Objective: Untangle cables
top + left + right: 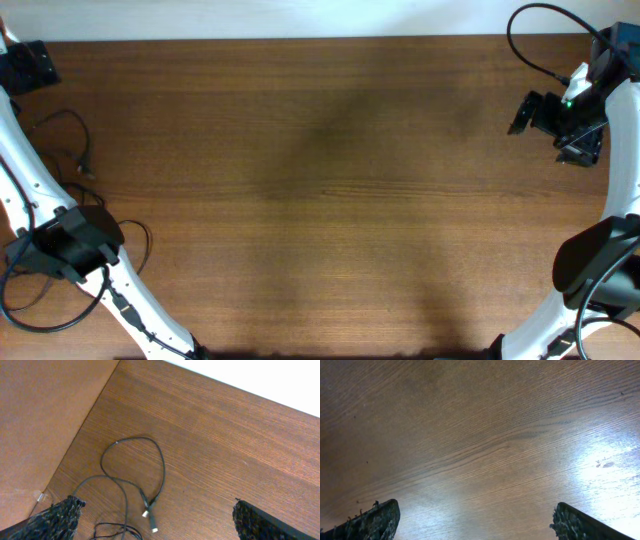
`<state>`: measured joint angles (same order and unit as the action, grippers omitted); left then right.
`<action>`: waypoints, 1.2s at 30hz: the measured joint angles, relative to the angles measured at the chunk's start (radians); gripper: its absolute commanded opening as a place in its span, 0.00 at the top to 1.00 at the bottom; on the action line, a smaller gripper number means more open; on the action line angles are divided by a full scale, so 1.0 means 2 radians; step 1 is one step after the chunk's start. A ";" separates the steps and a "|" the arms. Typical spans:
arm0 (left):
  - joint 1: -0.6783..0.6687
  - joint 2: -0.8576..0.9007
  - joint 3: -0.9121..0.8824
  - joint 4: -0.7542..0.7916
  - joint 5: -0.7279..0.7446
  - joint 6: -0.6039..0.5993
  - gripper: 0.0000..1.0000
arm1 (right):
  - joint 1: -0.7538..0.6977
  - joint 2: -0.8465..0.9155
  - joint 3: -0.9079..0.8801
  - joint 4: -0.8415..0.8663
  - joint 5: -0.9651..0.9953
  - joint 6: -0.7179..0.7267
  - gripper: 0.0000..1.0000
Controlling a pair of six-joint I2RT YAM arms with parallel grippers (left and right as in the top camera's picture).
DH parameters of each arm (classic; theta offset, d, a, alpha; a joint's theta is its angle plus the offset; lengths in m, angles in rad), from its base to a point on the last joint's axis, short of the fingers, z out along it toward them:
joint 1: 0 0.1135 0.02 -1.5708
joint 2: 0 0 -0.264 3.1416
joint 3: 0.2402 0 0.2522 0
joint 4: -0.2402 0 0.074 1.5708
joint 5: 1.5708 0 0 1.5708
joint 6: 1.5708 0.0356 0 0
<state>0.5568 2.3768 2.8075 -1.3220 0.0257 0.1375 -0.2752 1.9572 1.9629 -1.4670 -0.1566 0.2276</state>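
The cables (134, 472) are thin black cords lying in loose loops on the wooden table, with two small silver-tipped plugs (150, 519) crossing near the bottom of the left wrist view. In the overhead view they lie at the far left (66, 135). My left gripper (156, 506) is open and empty, its fingers on either side of the plugs and above them. In the overhead view it is at the left edge (68, 240), just behind the cables. My right gripper (472, 512) is open and empty over bare wood, at the back right corner (532, 112).
The table's left edge (80, 430) and far edge (235, 391) meet just beyond the cables. Thicker black arm cables loop at the front left (30, 315) and the back right (525, 45). My left gripper is at the back left corner.
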 measured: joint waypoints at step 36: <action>0.000 -0.282 0.003 -0.183 0.182 -0.041 0.01 | 0.145 -0.262 0.011 -0.056 -0.003 -0.067 0.01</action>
<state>0.5568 1.8122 2.8132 -1.6875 0.3904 0.0547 0.0151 1.4342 1.9850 -1.5791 -0.1635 0.0937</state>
